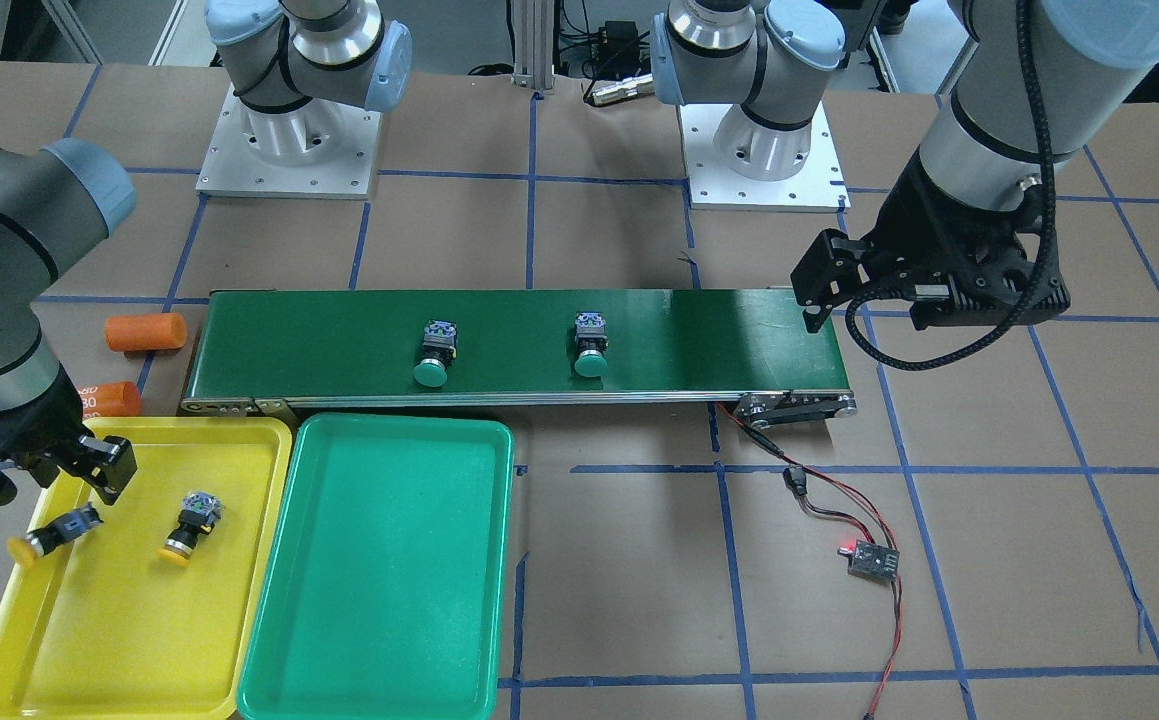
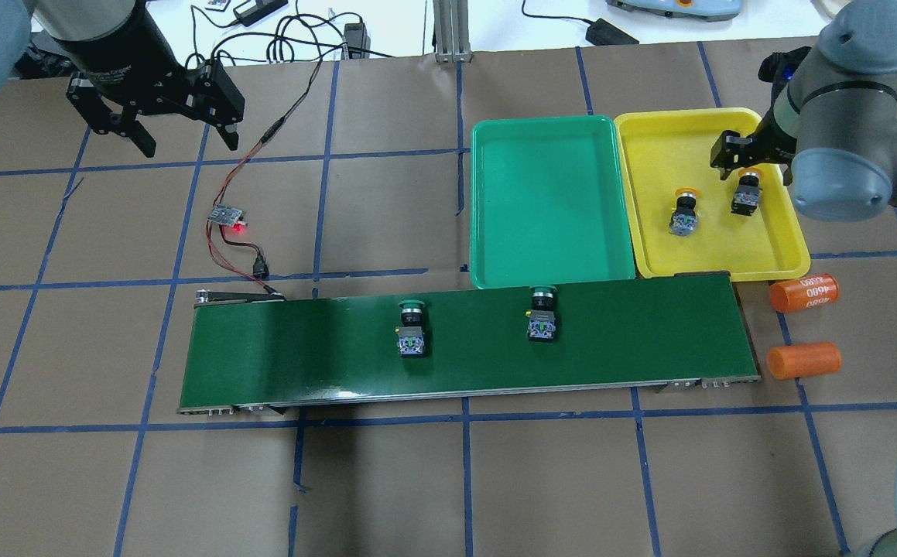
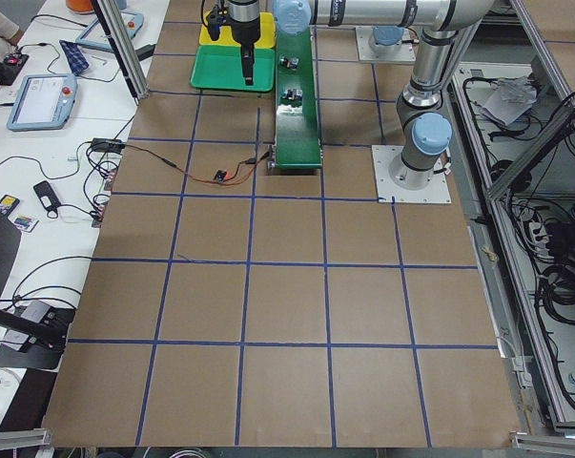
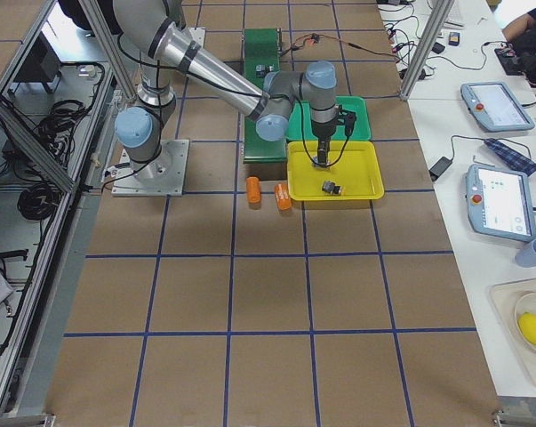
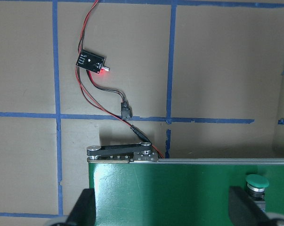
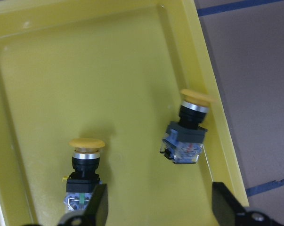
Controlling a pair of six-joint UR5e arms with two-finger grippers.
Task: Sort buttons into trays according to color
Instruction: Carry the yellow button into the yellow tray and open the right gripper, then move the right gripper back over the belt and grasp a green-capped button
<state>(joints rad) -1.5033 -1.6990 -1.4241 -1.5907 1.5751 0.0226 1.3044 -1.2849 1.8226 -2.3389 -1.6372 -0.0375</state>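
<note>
Brown table (image 2: 386,480) — 1 yellow button lies in yellow tray (image 2: 680,131), another is falling into it; right claw (image 6: 161,209) above and left claw (image 2: 189,145) both gape, empty.

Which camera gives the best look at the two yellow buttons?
The right wrist view: one yellow button lies close-up in the yellow tray, the other is dropping into it, caps and bodies clear. Front-facing and overhead views show them small; the right side view, tinier.

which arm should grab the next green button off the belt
Probably the right. The right gripper, open, hangs over the yellow tray, beside the green tray. The left gripper, also open, hovers past the belt's far end.
</note>
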